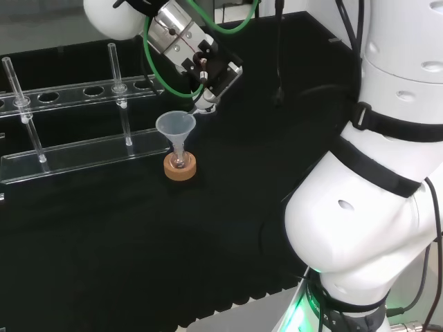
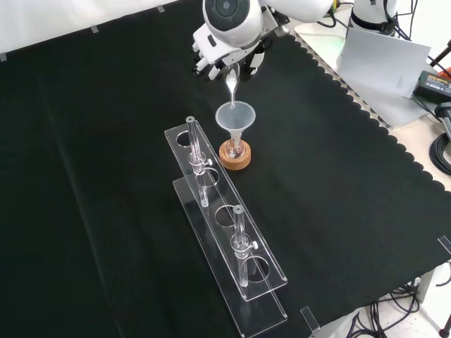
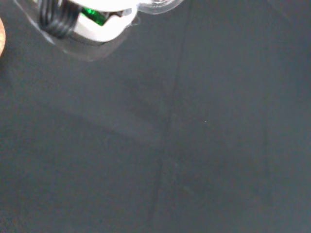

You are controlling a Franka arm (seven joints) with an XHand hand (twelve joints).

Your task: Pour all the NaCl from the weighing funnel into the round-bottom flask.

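The hand [image 2: 232,53] pinches the weighing funnel [image 2: 231,83], light, brittle, slippery clear ware best gripped at its wide end, spout tipped over the funnel [image 2: 235,116] in the round-bottom flask [image 2: 235,148] mid-counter.

1 funnel [image 2: 235,116] | 1 cork ring [image 2: 235,155] | 1 rack [image 2: 232,246] | 2 tubes [image 2: 240,239]

Clear weighing funnel [image 2: 232,83] tilted spout-down above plastic funnel [image 2: 235,115], in round-bottom flask [image 2: 235,148] on cork ring [image 2: 235,157]
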